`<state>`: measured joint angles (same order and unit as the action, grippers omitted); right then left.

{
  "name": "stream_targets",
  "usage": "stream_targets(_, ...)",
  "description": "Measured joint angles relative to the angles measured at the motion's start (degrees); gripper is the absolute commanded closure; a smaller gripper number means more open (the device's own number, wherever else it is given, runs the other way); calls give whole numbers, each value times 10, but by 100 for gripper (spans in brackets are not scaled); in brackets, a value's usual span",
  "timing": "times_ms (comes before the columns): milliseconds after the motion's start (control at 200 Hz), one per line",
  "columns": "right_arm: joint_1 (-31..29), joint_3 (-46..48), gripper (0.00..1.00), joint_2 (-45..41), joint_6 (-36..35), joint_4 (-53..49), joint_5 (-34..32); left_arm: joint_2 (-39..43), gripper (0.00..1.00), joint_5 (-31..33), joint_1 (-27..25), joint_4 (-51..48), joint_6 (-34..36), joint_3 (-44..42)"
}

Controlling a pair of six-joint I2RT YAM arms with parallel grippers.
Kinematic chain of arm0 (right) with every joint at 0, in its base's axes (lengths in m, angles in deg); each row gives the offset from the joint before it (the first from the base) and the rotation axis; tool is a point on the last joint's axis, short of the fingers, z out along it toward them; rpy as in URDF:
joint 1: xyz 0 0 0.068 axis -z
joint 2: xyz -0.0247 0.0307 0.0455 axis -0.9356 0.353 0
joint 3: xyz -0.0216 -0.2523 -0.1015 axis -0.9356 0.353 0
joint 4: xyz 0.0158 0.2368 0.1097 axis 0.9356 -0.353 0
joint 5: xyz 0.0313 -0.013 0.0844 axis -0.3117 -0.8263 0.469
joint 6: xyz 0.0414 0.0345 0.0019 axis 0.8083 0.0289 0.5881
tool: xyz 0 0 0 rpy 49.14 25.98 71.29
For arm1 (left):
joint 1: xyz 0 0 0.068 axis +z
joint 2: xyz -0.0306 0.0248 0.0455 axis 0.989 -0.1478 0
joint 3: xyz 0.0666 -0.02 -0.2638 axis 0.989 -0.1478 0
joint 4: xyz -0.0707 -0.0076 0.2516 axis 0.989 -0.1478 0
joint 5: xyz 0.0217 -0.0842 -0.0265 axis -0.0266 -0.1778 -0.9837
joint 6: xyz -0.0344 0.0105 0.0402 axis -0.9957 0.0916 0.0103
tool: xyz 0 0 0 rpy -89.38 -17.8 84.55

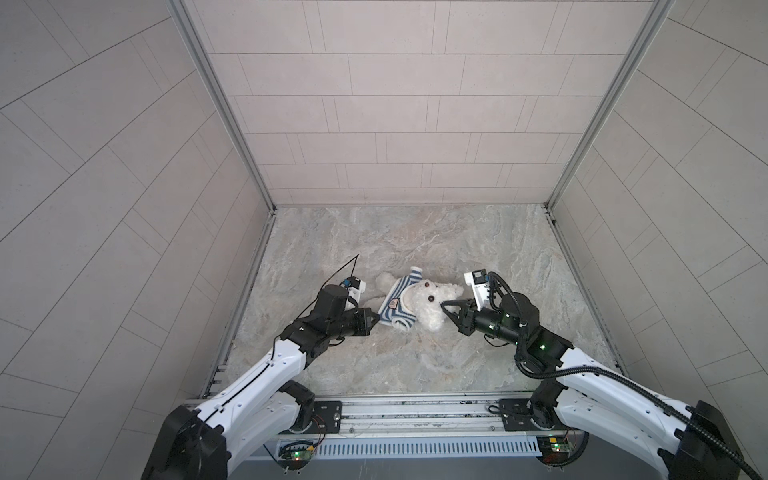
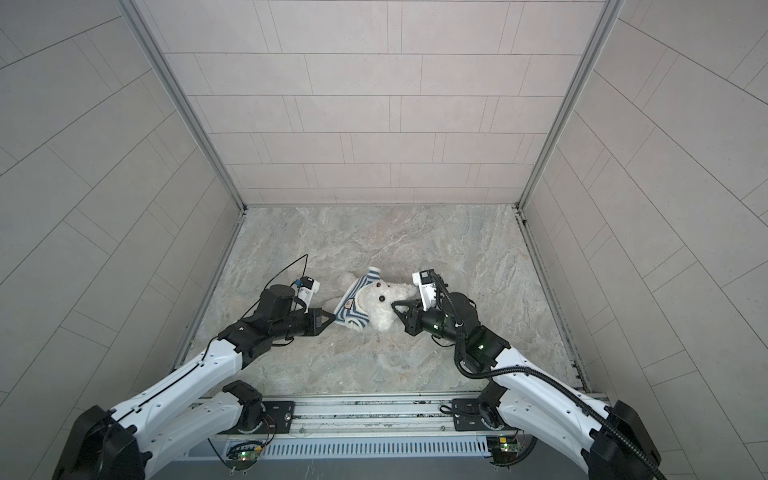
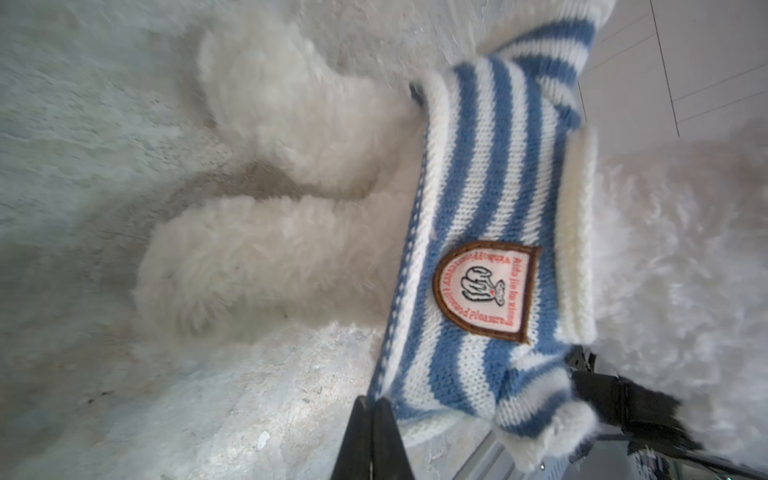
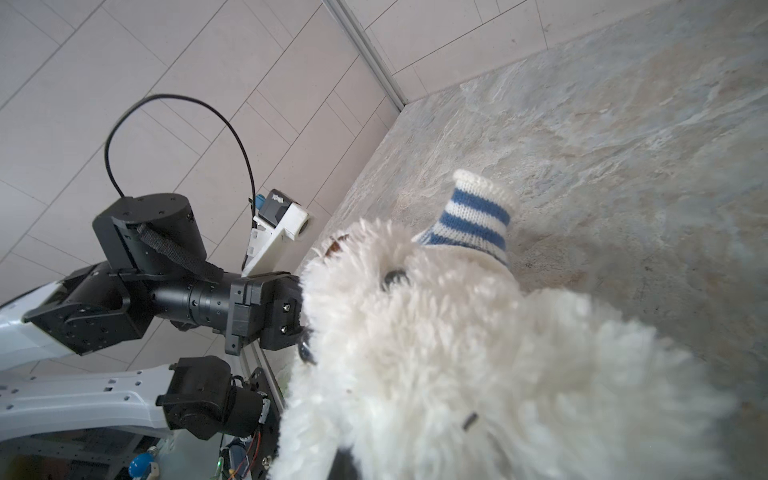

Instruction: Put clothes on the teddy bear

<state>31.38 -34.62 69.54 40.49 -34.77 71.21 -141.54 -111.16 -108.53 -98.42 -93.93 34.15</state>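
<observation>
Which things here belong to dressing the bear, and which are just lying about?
Job: fluffy white plush teddy bear; blue-and-white striped knitted shirt; left gripper, fingers shut on the shirt hem; right gripper, fingers shut on the bear's fur.
Just there: marbled grey tabletop; tiled beige walls.

There's the fluffy white plush teddy bear [image 1: 430,311], pale cream-white all over, with small dark brown dots on the face. The blue-and-white striped knitted shirt [image 1: 395,303] has plain cream cuffs and collar. Its shield-shaped fabric badge [image 3: 484,286] is pale pink with a brown border, red lettering and a black-outlined figure. The marbled stone-look tabletop [image 1: 374,245] swirls grey and beige, and the pale grey tiled walls [image 1: 395,104] carry thin dark seams.
</observation>
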Motion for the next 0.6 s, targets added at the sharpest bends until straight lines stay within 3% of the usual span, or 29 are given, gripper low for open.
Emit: stream_targets(601, -10, -18, 100, -1, 151, 47, -49, -103, 100, 88, -4, 104, 9, 9)
